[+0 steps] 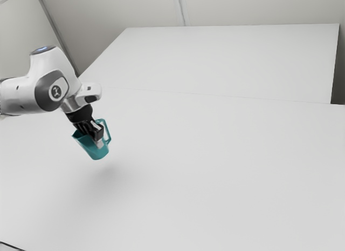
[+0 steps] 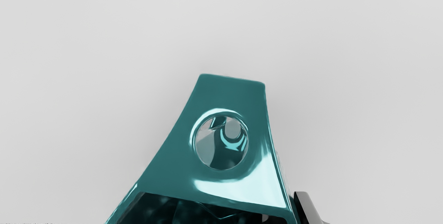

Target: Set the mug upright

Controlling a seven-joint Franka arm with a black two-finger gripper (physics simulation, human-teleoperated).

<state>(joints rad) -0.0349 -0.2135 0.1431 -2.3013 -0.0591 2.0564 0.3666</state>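
Pinching its wall, the fingers point(image 1: 99, 143) hold the teal mug point(image 1: 96, 153) tilted above the bench point(image 1: 215, 164), base lowest, likely to stand it upright.

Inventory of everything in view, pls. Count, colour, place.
Glossy mug with a loop handle: 1, teal, tilted in the gripper, apparently off the table
Broad smooth tabletop: 1, white, under the mug
Flat rectangular surface: 1, white, beyond the tabletop's thin seam
Plain flat walls: 2, pale grey, behind and at the exterior view's upper left
Thin line: 1, dark, exterior view's bottom-left corner, unidentifiable
Jointed robot arm: 1, white and grey, from the exterior view's left
Two-finger gripper: 1, black, at the mug
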